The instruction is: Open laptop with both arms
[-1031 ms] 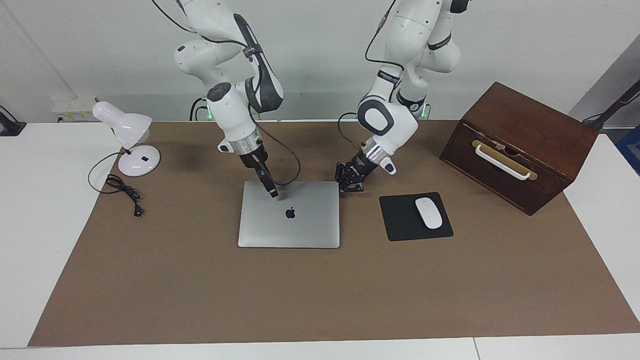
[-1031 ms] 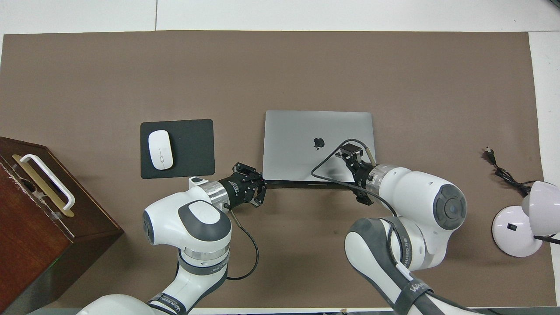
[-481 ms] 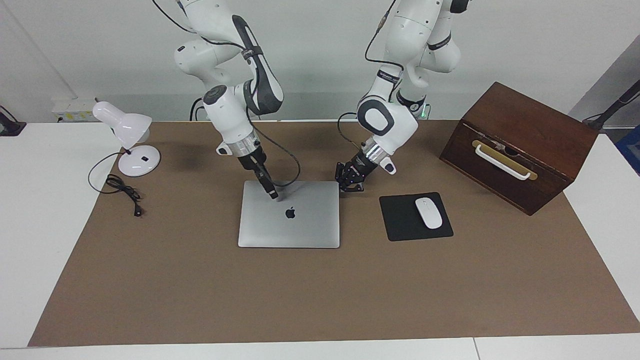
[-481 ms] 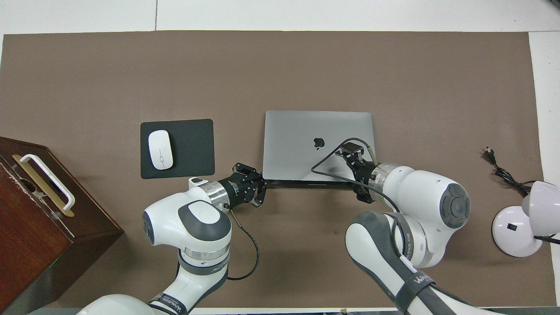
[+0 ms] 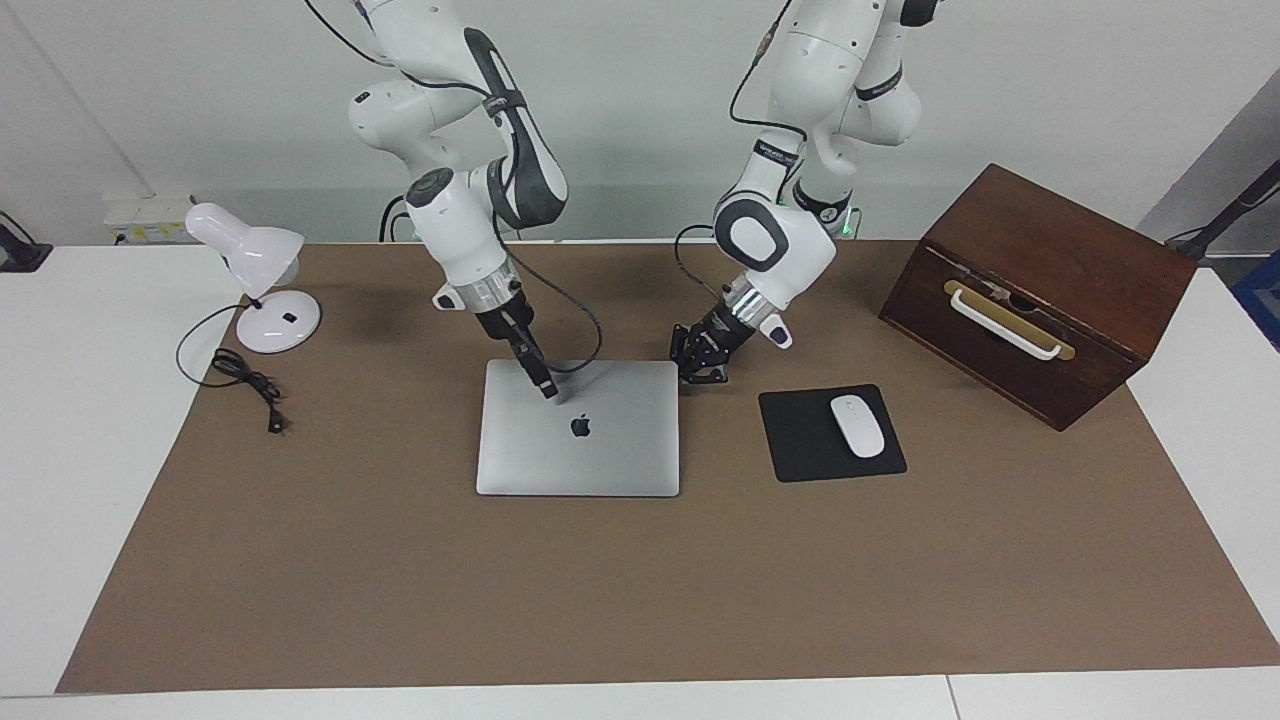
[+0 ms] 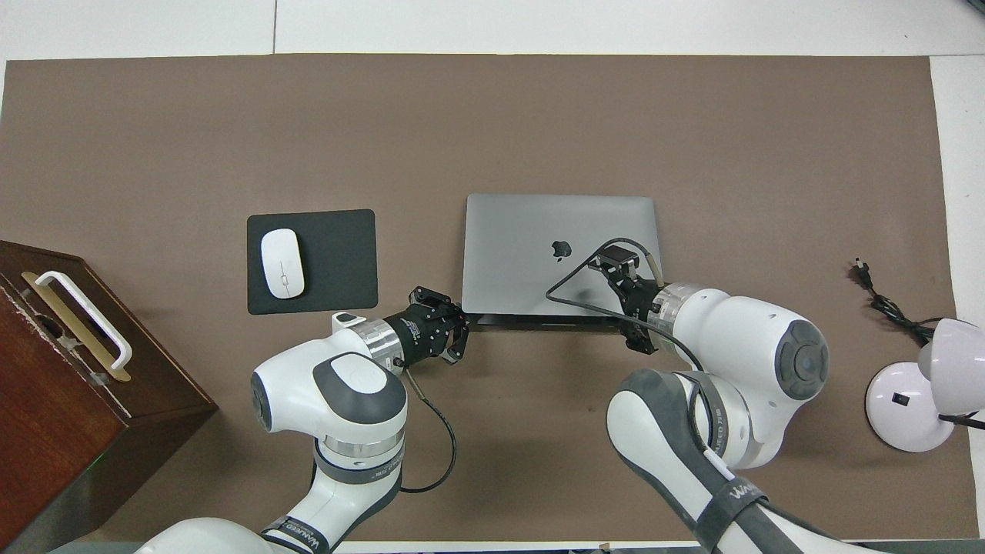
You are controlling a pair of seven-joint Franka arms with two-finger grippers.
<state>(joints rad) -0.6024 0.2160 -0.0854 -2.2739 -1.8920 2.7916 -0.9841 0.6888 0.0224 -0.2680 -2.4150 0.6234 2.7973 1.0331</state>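
The silver-grey laptop point(image 5: 600, 450) lies on the brown mat, its lid slightly raised, apple logo up; it also shows in the overhead view point(image 6: 539, 223). My right gripper point(image 5: 547, 389) is open, tilted down, its tip on the lid close to the laptop's edge nearest the robots; it also shows in the overhead view point(image 6: 613, 258). My left gripper point(image 5: 703, 372) is low at the laptop's corner nearest the robots, toward the left arm's end of the table, right at the laptop's edge; it also shows in the overhead view point(image 6: 459, 327).
A black mouse pad point(image 5: 790, 440) with a white mouse point(image 5: 858, 426) lies beside the laptop toward the left arm's end. A brown wooden box point(image 5: 1040, 290) with a white handle stands past it. A white desk lamp point(image 5: 262, 280) and its cable point(image 5: 245, 375) are at the right arm's end.
The right arm's wrist has shifted slightly and its gripper tip has crept a little farther onto the lid. The left arm and the laptop have not moved.
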